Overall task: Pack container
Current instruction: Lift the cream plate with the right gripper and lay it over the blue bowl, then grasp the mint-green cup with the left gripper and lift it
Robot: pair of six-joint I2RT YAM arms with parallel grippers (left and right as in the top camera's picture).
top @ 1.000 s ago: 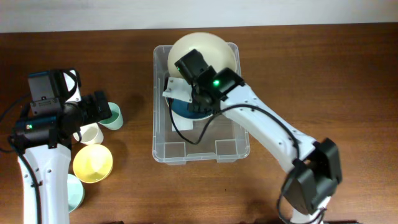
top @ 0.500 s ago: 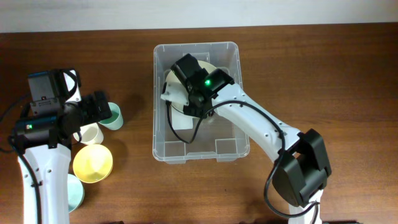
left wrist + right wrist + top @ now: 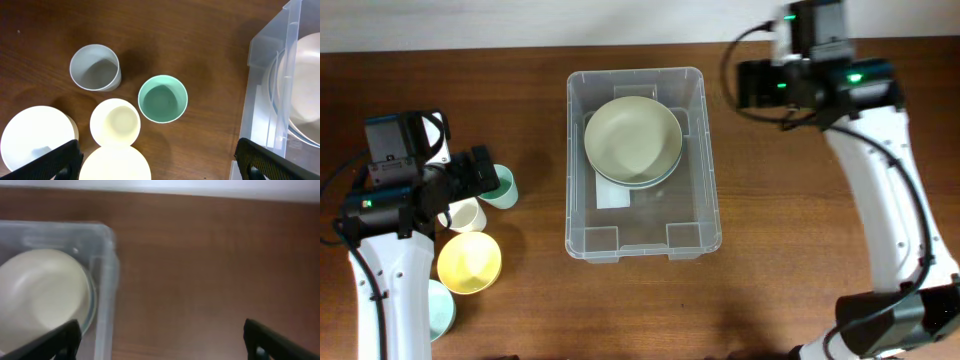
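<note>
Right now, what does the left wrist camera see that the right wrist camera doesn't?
Only the left wrist view: a grey cup, a green cup, a cream cup, a white bowl and a yellowish bowl. Only the right wrist view: a pale strip beyond the table. Both: the clear container holding a cream bowl.

Readable text, brands, numbers: none is showing in any view. The white label (image 3: 612, 197) on the base of the container (image 3: 650, 215) is appearing blank, too small to read.
</note>
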